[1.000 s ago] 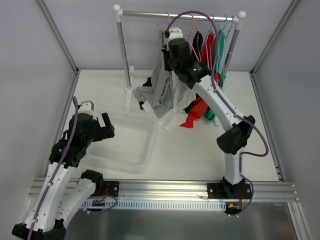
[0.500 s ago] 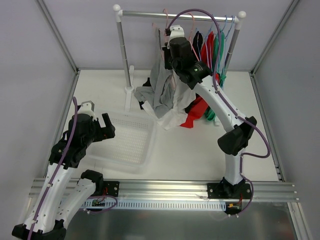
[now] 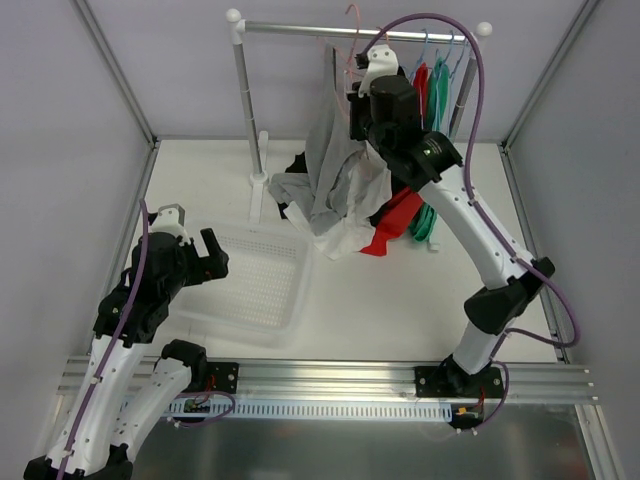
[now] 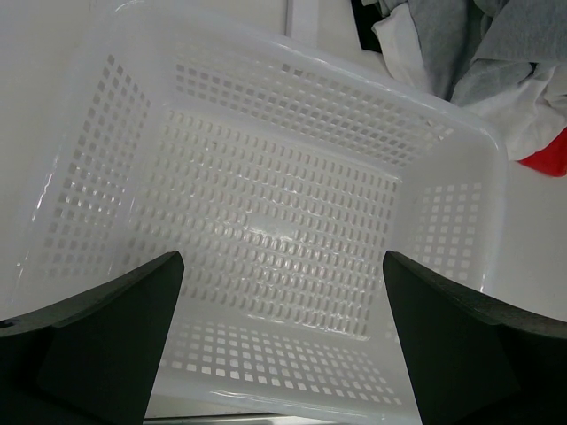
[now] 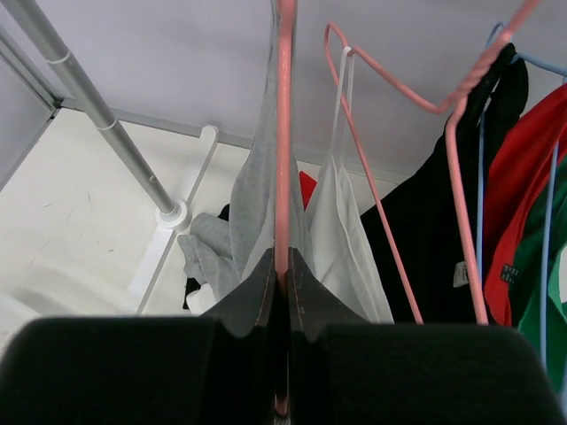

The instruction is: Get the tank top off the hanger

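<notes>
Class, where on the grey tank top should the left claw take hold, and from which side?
Probably the slack body below the straps, coming from the rack pole side: the grey tank top hangs free there, while the right claw pinches the pink hanger above and other garments crowd the opposite side.

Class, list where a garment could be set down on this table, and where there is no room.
Free: the basket, nothing in it; the bare table between basket, clothes heap and right arm's base; the strip left of the rack post. Crowded: under the rail, where the right gripper clamps the pink hanger.
</notes>
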You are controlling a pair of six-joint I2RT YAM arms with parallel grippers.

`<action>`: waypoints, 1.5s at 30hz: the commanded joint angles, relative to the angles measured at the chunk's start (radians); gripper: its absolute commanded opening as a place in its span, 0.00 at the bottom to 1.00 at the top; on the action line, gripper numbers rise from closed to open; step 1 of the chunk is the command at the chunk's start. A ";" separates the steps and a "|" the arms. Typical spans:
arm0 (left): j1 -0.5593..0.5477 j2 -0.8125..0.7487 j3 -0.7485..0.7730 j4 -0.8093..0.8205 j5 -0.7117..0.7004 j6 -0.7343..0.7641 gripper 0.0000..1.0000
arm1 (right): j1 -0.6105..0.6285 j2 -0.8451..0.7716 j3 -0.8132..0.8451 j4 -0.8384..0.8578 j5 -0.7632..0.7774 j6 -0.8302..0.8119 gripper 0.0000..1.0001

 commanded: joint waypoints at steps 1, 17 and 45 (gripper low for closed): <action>0.010 -0.004 0.000 0.030 0.006 0.016 0.99 | 0.005 -0.149 -0.088 0.074 -0.035 -0.011 0.00; 0.010 0.006 0.043 0.043 0.060 0.016 0.99 | 0.005 -0.764 -0.529 -0.132 -0.317 0.066 0.00; -0.588 0.469 0.571 0.446 0.233 0.093 0.99 | 0.005 -1.137 -0.522 -0.576 -0.323 0.070 0.00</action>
